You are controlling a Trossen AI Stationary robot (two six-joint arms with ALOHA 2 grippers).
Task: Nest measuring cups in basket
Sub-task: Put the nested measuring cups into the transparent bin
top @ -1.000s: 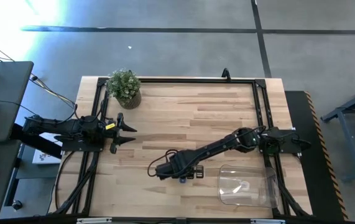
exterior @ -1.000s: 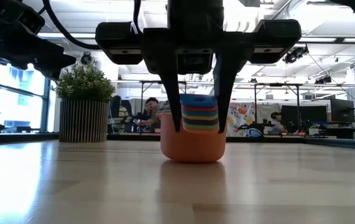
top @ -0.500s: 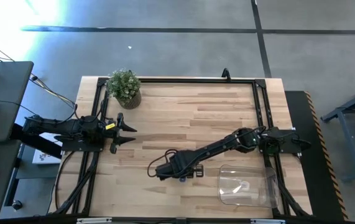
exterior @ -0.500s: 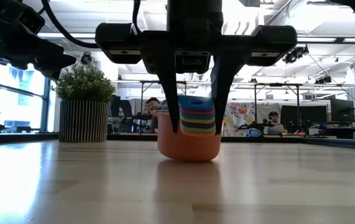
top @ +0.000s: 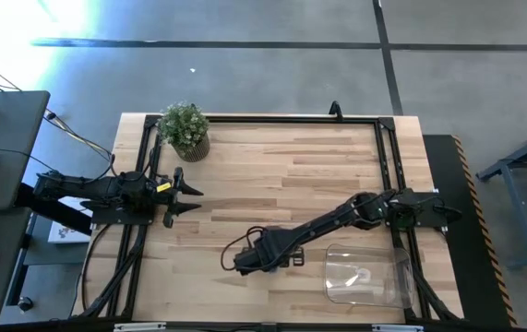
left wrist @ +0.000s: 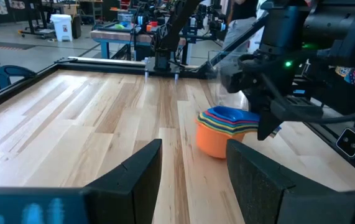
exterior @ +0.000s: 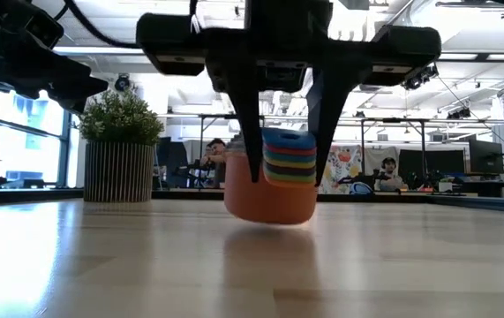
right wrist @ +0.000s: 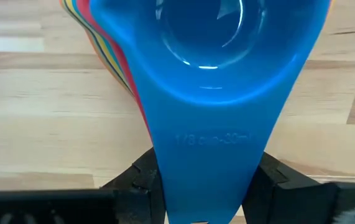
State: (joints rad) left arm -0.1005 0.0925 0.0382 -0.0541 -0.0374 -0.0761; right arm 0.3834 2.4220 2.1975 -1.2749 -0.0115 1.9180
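Gripping nested measuring cups [exterior: 274, 181] above table [exterior: 101, 265]: right pincer [exterior: 287, 172].

Blue measuring cup [right wrist: 208, 93] tops the nested stack, its handle seemingly between the pincer [right wrist: 207, 180] fingers.

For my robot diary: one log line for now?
right gripper: shut on nested stack of colourful plastic measuring cups, lifted | clear plastic basket: empty | left gripper: open, waiting
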